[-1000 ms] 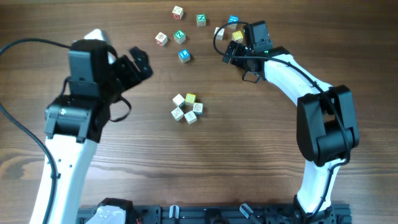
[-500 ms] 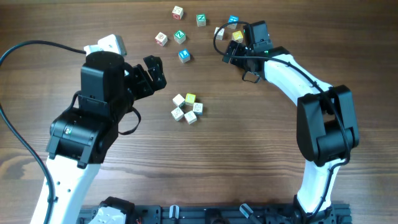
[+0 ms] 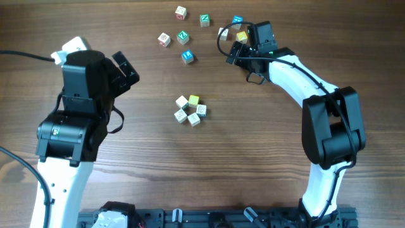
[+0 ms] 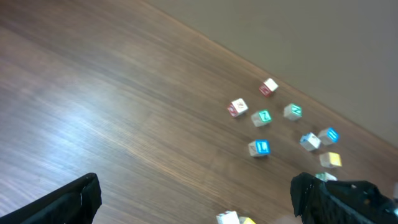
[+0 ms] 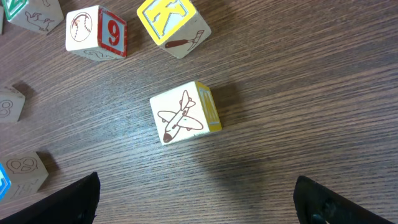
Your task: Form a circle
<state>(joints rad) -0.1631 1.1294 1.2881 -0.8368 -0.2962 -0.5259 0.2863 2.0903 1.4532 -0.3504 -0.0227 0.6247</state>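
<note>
Left gripper (image 3: 124, 68), jaws apart and empty, hangs well left of the tight ring of small cream and yellow letter cubes (image 3: 190, 109) at mid-table. The right gripper (image 3: 234, 44) gapes over the scattered wooden letter cubes (image 3: 183, 37). I reckon a careless sweep inward by either arm would knock the ring open.

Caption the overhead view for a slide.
Five-cube ring at centre; left gripper open, clear of it; right gripper open above loose cubes.

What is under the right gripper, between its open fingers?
An airplane-picture cube with a yellow side rests on the table, clear of the fingers of the right gripper. Its bottom and far faces are hidden.
</note>
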